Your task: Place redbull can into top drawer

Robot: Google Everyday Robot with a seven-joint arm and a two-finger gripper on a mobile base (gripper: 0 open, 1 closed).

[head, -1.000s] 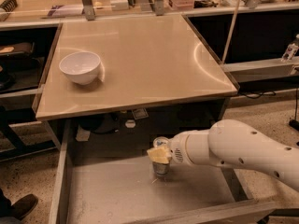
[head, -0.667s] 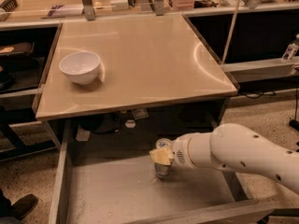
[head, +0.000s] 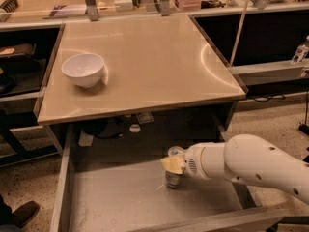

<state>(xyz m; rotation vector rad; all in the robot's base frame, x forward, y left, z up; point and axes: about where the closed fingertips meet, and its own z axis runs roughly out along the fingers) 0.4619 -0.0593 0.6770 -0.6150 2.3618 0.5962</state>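
Note:
The redbull can (head: 174,179) stands upright inside the open top drawer (head: 116,197), on its pale grey bottom, right of the middle. My gripper (head: 174,164) reaches in from the right on the white arm (head: 251,166) and is shut on the can's upper half. A yellowish fingertip pad (head: 172,164) covers the front of the can. The can's silver top (head: 176,152) shows just above the pad.
A white bowl (head: 83,69) sits on the beige tabletop (head: 154,62) at the left. The drawer's front wall (head: 207,222) and left wall (head: 60,187) bound the drawer. Shelving with clutter runs along the back. A shoe (head: 19,214) shows at the lower left.
My gripper and the can have shifted slightly to the right inside the drawer. The bowl has not moved.

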